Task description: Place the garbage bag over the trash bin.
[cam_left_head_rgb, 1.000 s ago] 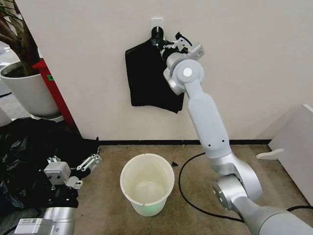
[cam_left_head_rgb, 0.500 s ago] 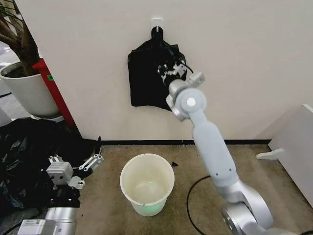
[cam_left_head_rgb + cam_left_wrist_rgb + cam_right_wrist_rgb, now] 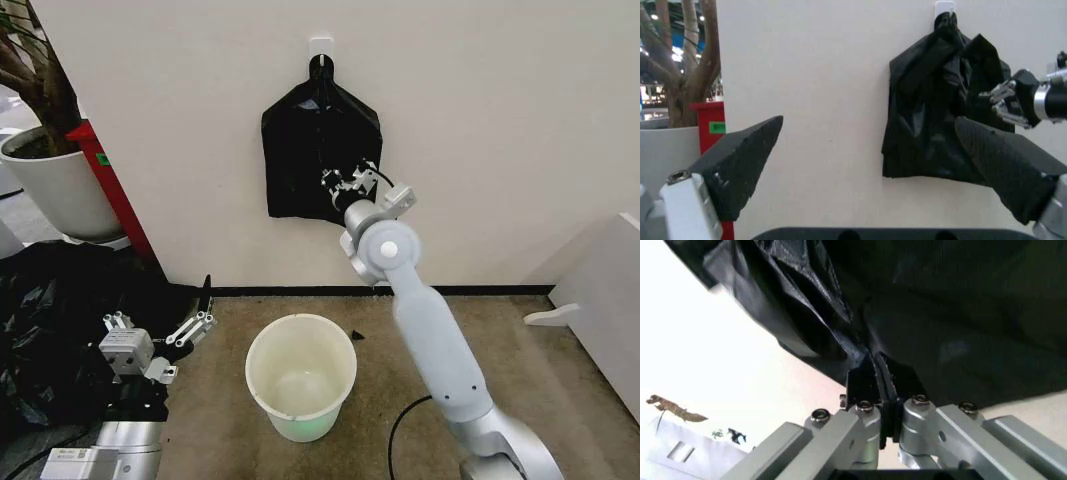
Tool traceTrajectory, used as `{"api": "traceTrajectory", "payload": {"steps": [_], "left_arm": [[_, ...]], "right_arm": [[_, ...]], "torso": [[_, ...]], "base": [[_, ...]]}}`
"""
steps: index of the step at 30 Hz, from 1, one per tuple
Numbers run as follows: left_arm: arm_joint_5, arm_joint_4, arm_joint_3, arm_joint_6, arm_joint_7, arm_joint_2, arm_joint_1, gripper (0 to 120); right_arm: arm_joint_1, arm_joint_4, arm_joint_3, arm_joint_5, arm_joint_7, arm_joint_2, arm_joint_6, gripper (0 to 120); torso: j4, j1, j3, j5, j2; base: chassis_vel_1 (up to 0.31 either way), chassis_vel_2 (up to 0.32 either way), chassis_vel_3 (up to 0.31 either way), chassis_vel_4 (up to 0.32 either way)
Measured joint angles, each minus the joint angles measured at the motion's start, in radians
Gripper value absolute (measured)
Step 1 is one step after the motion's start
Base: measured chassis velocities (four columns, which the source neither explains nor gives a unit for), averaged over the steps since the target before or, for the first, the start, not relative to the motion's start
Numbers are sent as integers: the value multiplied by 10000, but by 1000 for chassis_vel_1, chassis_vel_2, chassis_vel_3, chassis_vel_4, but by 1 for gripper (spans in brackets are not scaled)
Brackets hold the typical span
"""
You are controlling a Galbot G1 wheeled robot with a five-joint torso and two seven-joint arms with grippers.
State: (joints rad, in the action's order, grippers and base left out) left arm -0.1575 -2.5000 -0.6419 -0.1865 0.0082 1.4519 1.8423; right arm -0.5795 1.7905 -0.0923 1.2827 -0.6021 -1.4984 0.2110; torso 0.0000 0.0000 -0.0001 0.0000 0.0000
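Now the right pincer (image 3: 338,181) is raised against the wall, at the lower right part of the black bundle of bags (image 3: 315,150) that hangs from a white hook (image 3: 321,46). In the right wrist view its two dark fingers (image 3: 863,382) are pressed together with a thin fold of the black plastic (image 3: 860,347) caught between them, so it is closed on one garbage bag of the bundle. The bundle is drawn a little toward the pincer at that corner.

The trash bin (image 3: 300,375), a round white bucket, stands upright on the floor near the wall, directly under the bundle and well apart from it. The left pincer (image 3: 160,335) waits raised, about as high as the right one, near a heap of bulging black bags (image 3: 45,330); its fingers (image 3: 740,162) are spread wide and hold nothing. A large white plant pot (image 3: 55,185) stands in the corner at the left.
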Motion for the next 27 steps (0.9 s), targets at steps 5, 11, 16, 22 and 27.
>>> {"api": "traceTrajectory", "payload": {"steps": [5,11,16,22,27], "left_arm": [[-3,0,20,-30,-17,16,-77,100],[-18,0,45,-10,-53,14,-159,100],[-34,0,62,3,-67,-30,-226,100],[-65,0,169,31,-75,-61,-389,100],[-69,0,203,36,-73,-95,-459,100]], "right_arm": [[-536,193,19,-510,395,-79,-132,0],[-1499,922,-73,-890,578,-35,-179,0],[-2304,1527,-140,-1001,630,165,-196,0],[-3199,2165,-319,-750,987,932,-84,0],[-3590,2544,-321,-544,934,1311,47,0]], "torso": [[0,0,1,0,0],[-1,0,0,1,0],[0,0,0,2,0],[-1,0,0,1,0],[-1,0,0,1,0]], "base": [[0,0,0,0],[0,0,0,0],[0,0,0,0],[0,0,0,0],[0,0,0,0]]}}
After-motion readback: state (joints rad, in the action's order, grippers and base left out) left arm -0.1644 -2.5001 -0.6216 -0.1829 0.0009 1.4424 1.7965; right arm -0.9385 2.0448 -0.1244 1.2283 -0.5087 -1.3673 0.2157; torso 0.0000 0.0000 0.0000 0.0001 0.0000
